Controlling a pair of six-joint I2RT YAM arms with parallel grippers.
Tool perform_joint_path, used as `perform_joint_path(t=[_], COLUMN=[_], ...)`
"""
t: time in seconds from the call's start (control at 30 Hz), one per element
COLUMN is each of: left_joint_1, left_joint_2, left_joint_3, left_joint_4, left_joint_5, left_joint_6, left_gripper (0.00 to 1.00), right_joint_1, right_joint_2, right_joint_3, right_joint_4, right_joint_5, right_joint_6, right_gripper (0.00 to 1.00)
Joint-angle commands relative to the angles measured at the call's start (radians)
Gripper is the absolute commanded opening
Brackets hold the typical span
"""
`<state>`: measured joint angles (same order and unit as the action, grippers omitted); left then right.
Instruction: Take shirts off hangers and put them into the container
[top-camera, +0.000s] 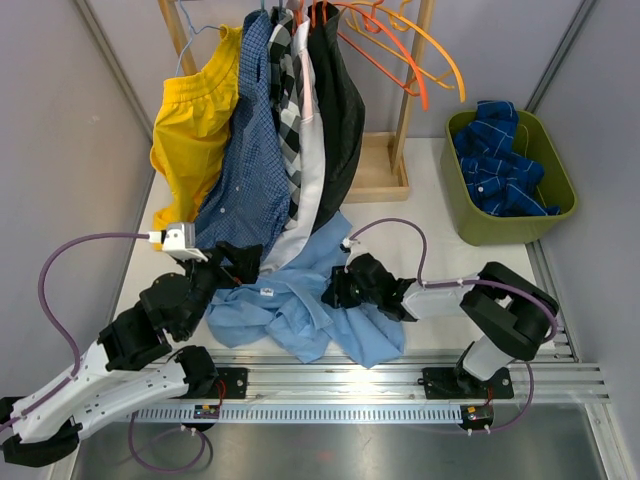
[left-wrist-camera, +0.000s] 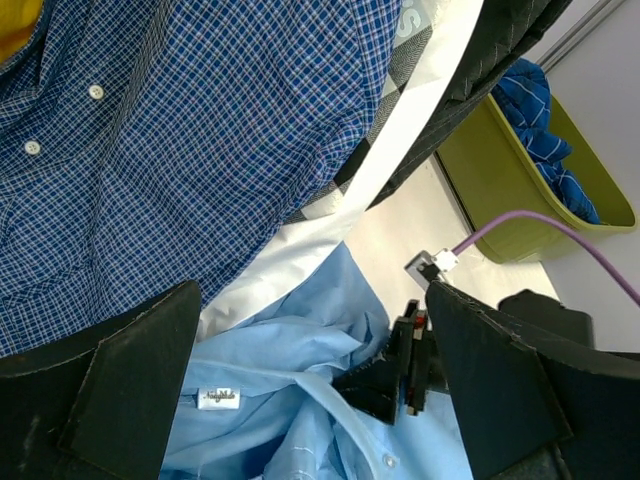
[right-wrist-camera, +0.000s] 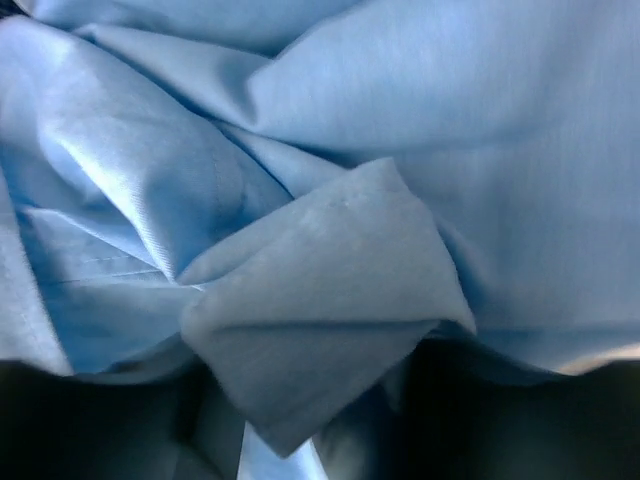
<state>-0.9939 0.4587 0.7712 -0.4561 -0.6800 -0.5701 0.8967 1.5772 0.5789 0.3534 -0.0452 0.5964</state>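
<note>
Olive-green plastic, the container stands to the right of the wooden rack and holds one blue checked shirt, so by the look of it one garment is done. Five hang on the rack: the yellow shorts, dark blue fine-check shirt, black-and-white check shirt, white shirt and black shirt, with empty orange hangers at the rack's right end. The light blue shirt lies crumpled on the table in front of the rack, no hanger showing in it, not yet in the container. The right gripper presses into it with a fold between its fingers; whether it has clamped cannot be told. The left gripper hovers spread wide, holding nothing, at the collar. Hanging hems drape onto the light blue shirt and may drag along.
</note>
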Motion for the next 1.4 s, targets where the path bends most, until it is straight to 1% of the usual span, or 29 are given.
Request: perform_joint_path(t=[0.0,0.03,0.07,0.13,0.17,0.2,0.23,0.27,0.3,0.33,0.37,0.4,0.43,0.47,0.5,0.57,0.6,0.7,0.73,0.77,0.8,0.83,0.93,0.97,1.03,1.07,1.2,1.33,1.37], left_joint_1=[0.000,0.000,0.000,0.000,0.000,0.000,0.001,0.000,0.000,0.000,0.000,0.000,0.001,0.000,0.001,0.000,0.000,0.000,0.000,0.000,0.000,0.000,0.000,0.000,0.000,0.000,0.000,0.000,0.000], left_joint_2=[-0.020,-0.025,-0.028,-0.035,-0.038,-0.041,-0.043,-0.046,-0.046,-0.048,-0.048,-0.048,-0.048,-0.048,-0.048,-0.046,-0.043,-0.034,-0.029,-0.026,-0.026,-0.023,-0.025,-0.025,-0.032,-0.035,-0.043,-0.040,-0.041], left_joint_3=[0.016,0.014,0.013,0.010,0.010,0.007,0.008,0.007,0.008,0.005,0.007,0.007,0.004,0.002,-0.001,-0.010,-0.013,-0.015,-0.016,-0.016,-0.016,-0.016,-0.013,-0.012,-0.010,-0.013,-0.018,-0.023,-0.023], left_joint_4=[0.022,0.020,0.019,0.010,0.007,0.004,0.000,-0.001,-0.003,-0.004,-0.003,-0.003,-0.003,-0.001,0.007,0.019,0.022,0.040,0.042,0.043,0.046,0.048,0.042,0.036,0.028,0.024,0.020,0.028,0.028], left_joint_5=[-0.018,-0.019,-0.020,-0.024,-0.026,-0.029,-0.029,-0.030,-0.030,-0.032,-0.032,-0.032,-0.033,-0.032,-0.027,-0.023,-0.021,-0.015,-0.015,-0.012,-0.012,-0.010,-0.012,-0.015,-0.016,-0.018,-0.021,-0.020,-0.020], left_joint_6=[-0.014,-0.019,-0.022,-0.027,-0.028,-0.030,-0.031,-0.031,-0.031,-0.033,-0.033,-0.033,-0.034,-0.034,-0.033,-0.031,-0.030,-0.030,-0.030,-0.030,-0.030,-0.030,-0.034,-0.037,-0.043,-0.045,-0.051,-0.050,-0.050], left_gripper=[0.99,0.99,0.99,0.99,0.99,0.99,0.99,0.99,0.99,0.99,0.99,0.99,0.99,0.99,0.99,0.99,0.99,0.99,0.99,0.99,0.99,0.99,0.99,0.99,0.99,0.99,0.99,0.99,0.99], right_joint_1=[0.010,0.010,0.010,0.010,0.010,0.010,0.010,0.010,0.011,0.010,0.011,0.005,0.001,-0.005,-0.013,-0.027,-0.028,-0.028,-0.027,-0.027,-0.027,-0.025,-0.027,-0.025,-0.016,-0.007,0.030,0.067,0.073], right_joint_2=[0.081,0.080,0.075,0.028,0.003,-0.061,-0.100,-0.141,-0.233,-0.281,-0.333,-0.436,-0.488,-0.537,-0.624,-0.696,-0.744,-0.775,-0.770,-0.760,-0.731,-0.712,-0.611,-0.547,-0.476,-0.415,-0.293,-0.188,-0.146], right_joint_3=[-0.005,-0.004,-0.005,-0.005,-0.001,0.001,0.012,0.018,0.024,0.041,0.050,0.062,0.088,0.101,0.114,0.160,0.176,0.231,0.246,0.248,0.248,0.239,0.228,0.230,0.249,0.256,0.297,0.337,0.346], right_joint_4=[-0.005,-0.014,-0.028,-0.089,-0.121,-0.199,-0.246,-0.293,-0.409,-0.463,-0.517,-0.625,-0.671,-0.706,-0.761,-0.807,-0.826,-0.823,-0.806,-0.789,-0.736,-0.700,-0.573,-0.550,-0.502,-0.489,-0.420,-0.364,-0.320], right_joint_5=[0.027,0.040,0.074,0.117,0.169,0.203,0.287,0.330,0.382,0.437,0.558,0.615,0.692,0.712,0.725,0.751,0.745,0.668,0.586,0.540,0.474,0.349,0.140,0.108,0.056,0.051,0.050,-0.001,-0.008], right_joint_6=[0.035,0.039,0.040,0.039,0.034,0.026,0.025,0.016,0.007,0.000,-0.004,-0.020,-0.033,-0.053,-0.096,-0.128,-0.168,-0.234,-0.251,-0.260,-0.291,-0.305,-0.307,-0.302,-0.297,-0.297,-0.302,-0.296,-0.293], right_gripper=[0.22,0.10,0.00,0.00,0.00,0.00,0.00,0.00,0.00,0.00,0.00,0.00,0.00,0.00,0.00,0.00,0.00,0.00,0.00,0.00,0.00,0.00,0.00,0.00,0.00,0.00,0.00,0.00,0.00])
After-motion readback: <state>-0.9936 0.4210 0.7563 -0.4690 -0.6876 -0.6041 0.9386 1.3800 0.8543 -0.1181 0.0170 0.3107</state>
